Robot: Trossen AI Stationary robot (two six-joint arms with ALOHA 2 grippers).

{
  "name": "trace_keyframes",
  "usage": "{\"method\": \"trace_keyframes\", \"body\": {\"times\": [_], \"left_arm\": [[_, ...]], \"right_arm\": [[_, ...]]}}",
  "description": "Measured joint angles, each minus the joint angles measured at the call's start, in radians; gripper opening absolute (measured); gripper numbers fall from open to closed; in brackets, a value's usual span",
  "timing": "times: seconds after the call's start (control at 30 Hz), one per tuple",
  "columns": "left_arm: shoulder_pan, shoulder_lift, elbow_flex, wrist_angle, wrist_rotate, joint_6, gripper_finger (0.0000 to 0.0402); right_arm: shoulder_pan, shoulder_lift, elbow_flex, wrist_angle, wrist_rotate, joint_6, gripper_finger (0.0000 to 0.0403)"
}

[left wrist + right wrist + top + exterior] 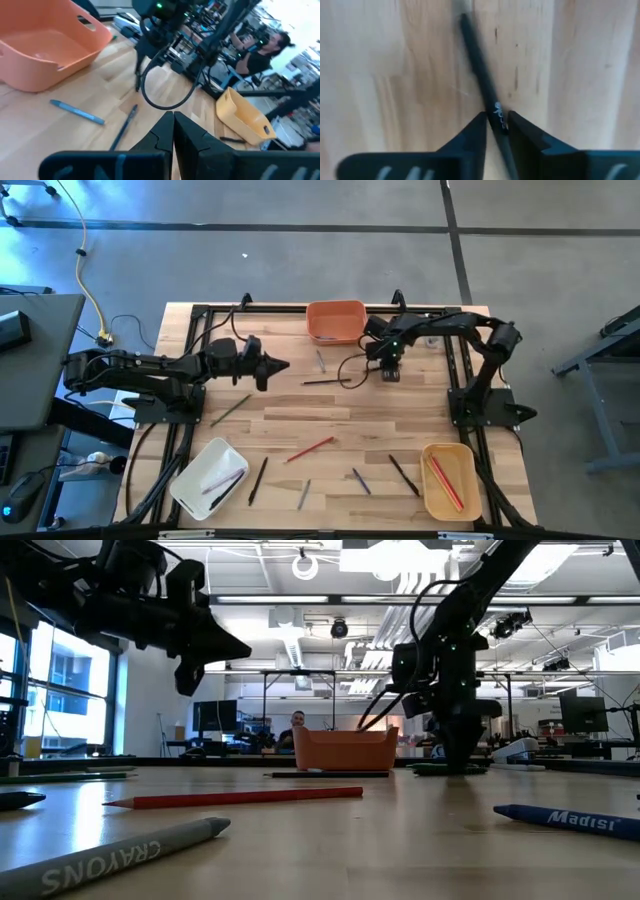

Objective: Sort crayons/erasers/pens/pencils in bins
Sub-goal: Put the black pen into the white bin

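Wooden plank table: framed by a black metal rail at its edges; the middle boards lie mostly bare, with loose sticks scattered toward the near edge.
Right gripper: down at the table surface just beside the orange rounded plastic bin, its two dark fingers closed against a thin black pen that lies flat on the wood and runs out ahead of them.
Left gripper: held above the table on the left side, fingers pressed together, holding nothing.
Orange bin position: at the far edge, centre.
White rounded plastic bin: near left corner, with a couple of sticks inside.
Tan-yellow rounded plastic bin: near right corner, holding red sticks.
Red pencil: lies alone on open boards between the two near bins.
Grey crayon: close to the near edge.
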Motion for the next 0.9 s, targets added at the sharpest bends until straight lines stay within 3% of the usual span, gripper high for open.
{"method": "trace_keyframes", "body": {"times": [0.2,0.3,0.43,0.6,0.77,0.9], "left_arm": [[0.011,0.000,0.000,0.001,0.002,-0.086,0.0000],[0.011,0.000,0.000,0.018,0.000,-0.116,0.0000],[0.012,0.000,0.000,0.076,-0.005,-0.158,0.0000],[-0.003,0.000,0.002,0.198,-0.004,-0.228,0.0012],[-0.034,0.000,0.056,0.212,0.003,-0.170,0.0053],[-0.057,0.018,0.124,0.202,-0.017,-0.111,0.0094]], "right_arm": [[0.005,-0.037,-0.015,-0.002,-0.128,0.180,0.0012],[0.010,-0.107,-0.011,0.031,-0.203,0.271,0.0006],[0.049,-0.204,-0.012,0.081,-0.225,0.393,0.0012],[0.111,-0.294,-0.011,0.344,-0.283,0.609,0.0012],[0.180,-0.308,-0.011,0.720,-0.285,0.842,0.0011],[0.225,-0.308,-0.010,0.946,-0.247,0.940,0.0010]]}}
